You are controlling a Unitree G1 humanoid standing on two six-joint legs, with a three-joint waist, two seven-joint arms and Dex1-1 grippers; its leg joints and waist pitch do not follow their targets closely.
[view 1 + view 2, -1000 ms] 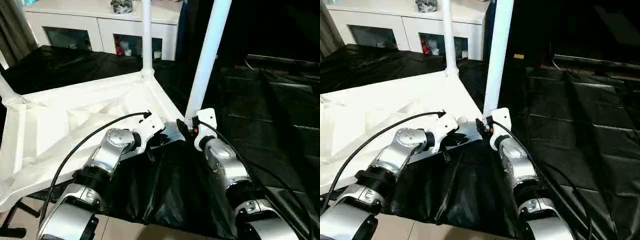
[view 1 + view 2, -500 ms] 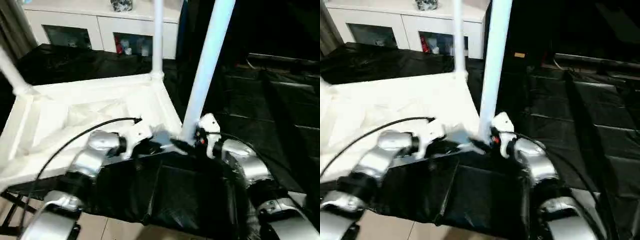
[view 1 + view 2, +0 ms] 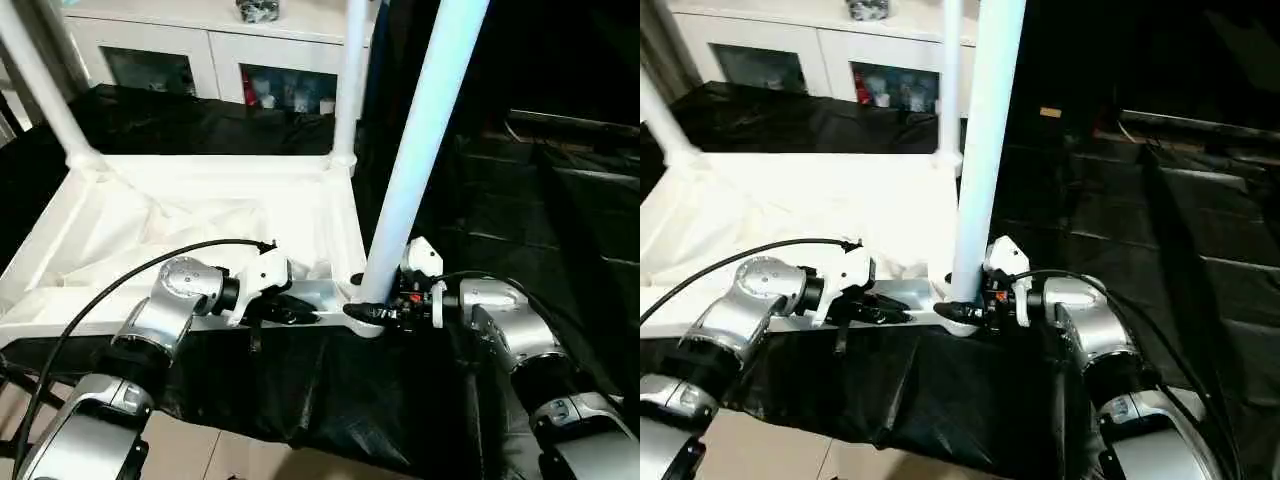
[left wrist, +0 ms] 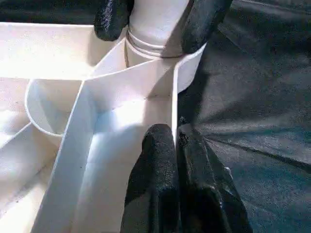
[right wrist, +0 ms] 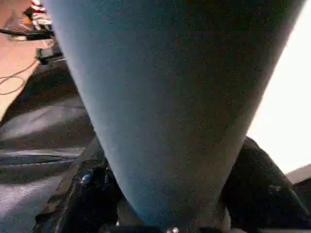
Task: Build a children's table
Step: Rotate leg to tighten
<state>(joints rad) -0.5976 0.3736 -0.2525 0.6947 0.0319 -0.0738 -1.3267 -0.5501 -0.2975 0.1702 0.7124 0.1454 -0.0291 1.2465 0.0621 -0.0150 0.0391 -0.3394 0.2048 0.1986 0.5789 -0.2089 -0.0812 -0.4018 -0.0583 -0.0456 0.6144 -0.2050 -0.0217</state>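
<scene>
White table [image 3: 180, 215] upside down | left gripper [image 4: 176, 141] jaws pinching rim | right gripper [image 3: 362, 312] jaws clamping leg [image 3: 415, 160] at corner socket [image 4: 187, 68]

My two forearms are rounded silver shells ending in white wrist housings. A black cable [image 3: 120, 290] loops along the left one, another trails the right. Both grippers' fingers [image 4: 160, 174] are matte black.

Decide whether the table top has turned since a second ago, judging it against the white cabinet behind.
Yes. The table top has turned: its far edge, slanted before, now runs about parallel to the cabinet, though the camera shifted too.
</scene>
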